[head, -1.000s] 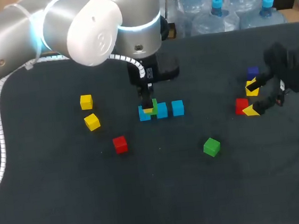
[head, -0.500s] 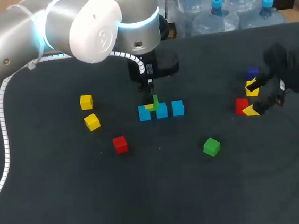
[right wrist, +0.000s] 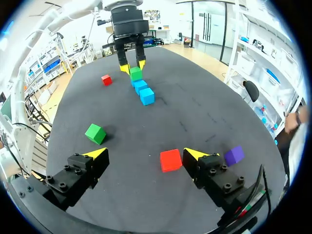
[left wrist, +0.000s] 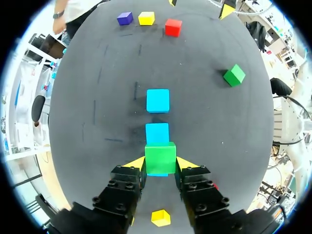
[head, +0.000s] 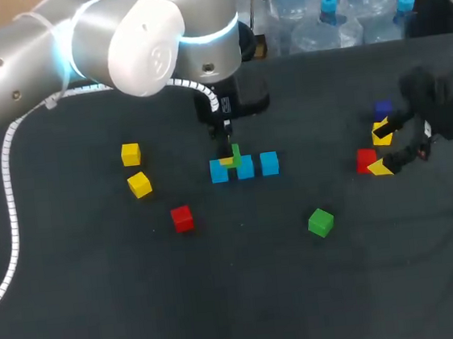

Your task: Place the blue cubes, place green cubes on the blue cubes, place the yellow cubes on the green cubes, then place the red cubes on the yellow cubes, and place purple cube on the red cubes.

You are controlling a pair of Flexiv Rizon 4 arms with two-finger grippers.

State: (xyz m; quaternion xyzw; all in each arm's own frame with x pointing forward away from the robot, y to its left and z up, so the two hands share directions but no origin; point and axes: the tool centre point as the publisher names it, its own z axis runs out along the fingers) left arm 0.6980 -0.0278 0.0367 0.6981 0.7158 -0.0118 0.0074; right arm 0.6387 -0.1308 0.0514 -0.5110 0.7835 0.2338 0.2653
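Barely seen blue cube [head: 218,173] beneath green cube [left wrist: 160,157] left gripper [left wrist: 161,163] clamps; right gripper [right wrist: 145,153] gaping.

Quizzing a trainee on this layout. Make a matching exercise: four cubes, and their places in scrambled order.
1 purple cube
2 loose green cube
3 second green cube
4 red cube by the purple one

a ahead of the open fingers of the right gripper
b gripped by the left gripper over the blue cubes
c alone, away from both grippers
d beside the right gripper, outside its fingers

Pairs: 1-d, 2-c, 3-b, 4-a
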